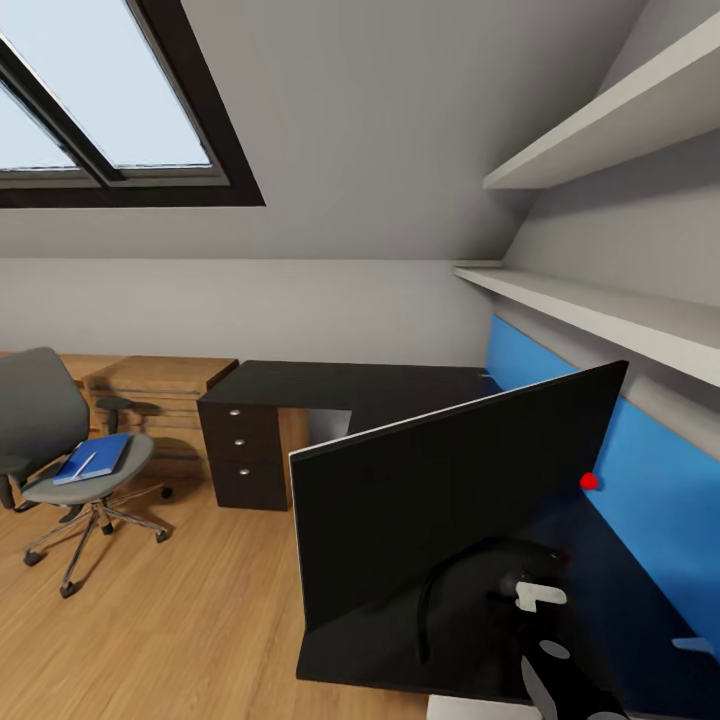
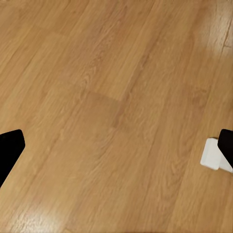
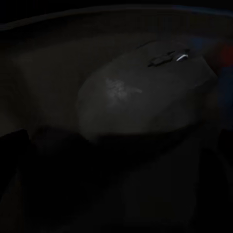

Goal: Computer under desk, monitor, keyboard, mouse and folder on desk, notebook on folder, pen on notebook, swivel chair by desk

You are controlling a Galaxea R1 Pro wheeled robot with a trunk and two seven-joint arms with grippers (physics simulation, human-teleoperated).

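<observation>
Mouse lies dark just ahead of right tool; tool state cannot tell. Judgement: descend slowly, straddle its sides, avoid nudging monitor on black surface at near right. Left tool spread apart over wood floor. Folder on chair, far left.

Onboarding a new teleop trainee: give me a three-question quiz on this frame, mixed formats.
1. True or false: the blue folder lies on the seat of the swivel chair.
2. The mouse close ahead in the right wrist view is: A) white, B) dark, C) red.
3. Fill in: the monitor stands on the ____.

Key:
1. True.
2. B.
3. The desk, its screen facing the robot.
</observation>
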